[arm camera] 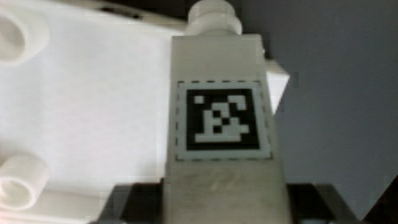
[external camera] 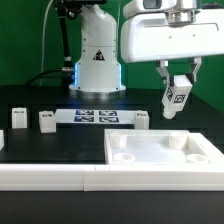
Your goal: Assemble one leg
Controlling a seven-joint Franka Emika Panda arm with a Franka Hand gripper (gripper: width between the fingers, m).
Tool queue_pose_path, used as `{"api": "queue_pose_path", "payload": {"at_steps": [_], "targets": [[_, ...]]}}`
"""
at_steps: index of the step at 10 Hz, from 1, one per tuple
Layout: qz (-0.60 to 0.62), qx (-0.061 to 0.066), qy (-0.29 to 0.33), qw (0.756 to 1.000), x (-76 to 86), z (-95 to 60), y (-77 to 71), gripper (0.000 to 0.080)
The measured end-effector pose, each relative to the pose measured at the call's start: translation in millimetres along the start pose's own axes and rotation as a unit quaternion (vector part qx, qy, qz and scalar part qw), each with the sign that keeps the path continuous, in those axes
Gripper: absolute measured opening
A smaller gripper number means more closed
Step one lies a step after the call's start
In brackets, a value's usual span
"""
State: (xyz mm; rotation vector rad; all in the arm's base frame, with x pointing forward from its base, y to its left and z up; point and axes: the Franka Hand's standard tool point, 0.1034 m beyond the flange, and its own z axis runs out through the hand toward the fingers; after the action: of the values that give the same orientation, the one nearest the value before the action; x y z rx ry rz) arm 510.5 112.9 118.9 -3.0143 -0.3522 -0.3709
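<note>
My gripper [external camera: 178, 78] is shut on a white leg [external camera: 176, 99] with a black-and-white tag, holding it tilted in the air above the far right part of the large white panel [external camera: 160, 152]. In the wrist view the leg [arm camera: 222, 110] fills the middle, tag facing the camera, its round peg end pointing away, between my dark fingers [arm camera: 135, 203]. The panel [arm camera: 71, 110] lies below it, with a recessed corner hole [arm camera: 15, 42] to one side. Three more legs stand on the table: two at the exterior view's left, and a third [external camera: 142, 120] right of its middle, near the marker board.
The marker board [external camera: 97, 116] lies flat behind the panel, in front of the robot base [external camera: 96, 60]. A white ledge [external camera: 50, 176] runs along the front edge. A black table [external camera: 60, 145] carries everything.
</note>
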Motion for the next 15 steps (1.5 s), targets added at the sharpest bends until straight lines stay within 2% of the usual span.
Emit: {"api": "queue_pose_path", "payload": {"at_steps": [4,5,10,11,13,15], "targets": [[-0.012,-0.025,0.128,0.991,30.5,-3.1,23.2,0.0292],[-0.012,-0.021,0.115,0.993,30.5,0.6,20.8,0.0292],[-0.013,-0.021,0.115,0.993,30.5,1.1,21.0,0.0292],[-0.014,-0.019,0.116,0.993,40.1,0.3,18.8,0.0292],[-0.016,-0.016,0.129,0.991,69.2,-0.8,15.9,0.0292],[-0.014,-0.014,0.137,0.99,84.7,5.0,16.6,0.0292]]}}
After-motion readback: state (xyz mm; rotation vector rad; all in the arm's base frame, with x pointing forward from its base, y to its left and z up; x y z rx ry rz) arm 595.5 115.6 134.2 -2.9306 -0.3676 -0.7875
